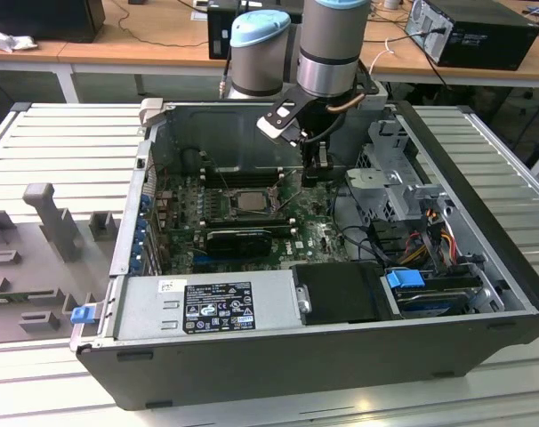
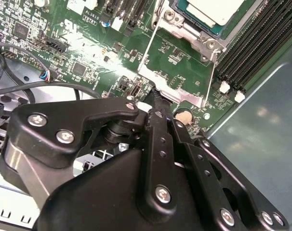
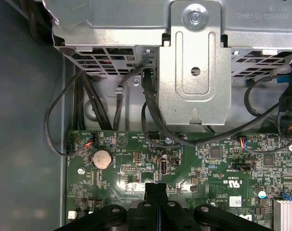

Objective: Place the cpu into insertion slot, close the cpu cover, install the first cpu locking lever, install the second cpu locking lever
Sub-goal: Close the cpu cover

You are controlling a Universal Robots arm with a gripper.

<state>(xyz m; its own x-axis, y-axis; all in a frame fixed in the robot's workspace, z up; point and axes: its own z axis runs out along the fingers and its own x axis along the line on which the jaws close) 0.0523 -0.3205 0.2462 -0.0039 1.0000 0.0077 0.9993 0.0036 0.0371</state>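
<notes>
The cpu [image 1: 250, 201] lies flat in the insertion slot [image 1: 252, 212] on the green board, its pale top [image 2: 209, 10] showing. The silver cpu cover [image 2: 184, 34] is open, swung away from it towards my gripper. Two thin metal lever rods [image 2: 147, 48] [image 2: 214, 72] run from the socket towards a silver plate [image 2: 177, 91]. My gripper [image 1: 316, 178] hangs low over the board, on the exterior view's right of the socket. Its black fingers [image 3: 155, 192] are shut with nothing between them, and the tip [image 2: 156, 95] sits just off that plate's edge.
A metal drive cage [image 3: 194, 72] with black cables [image 3: 151, 110] stands just beyond the gripper. A coin battery [image 3: 101, 158] sits on the board nearby. Long black memory slots [image 2: 252, 53] run beside the socket by the case wall [image 2: 261, 125]. A black card [image 1: 238, 238] and the power supply [image 1: 207, 307] lie nearer the front.
</notes>
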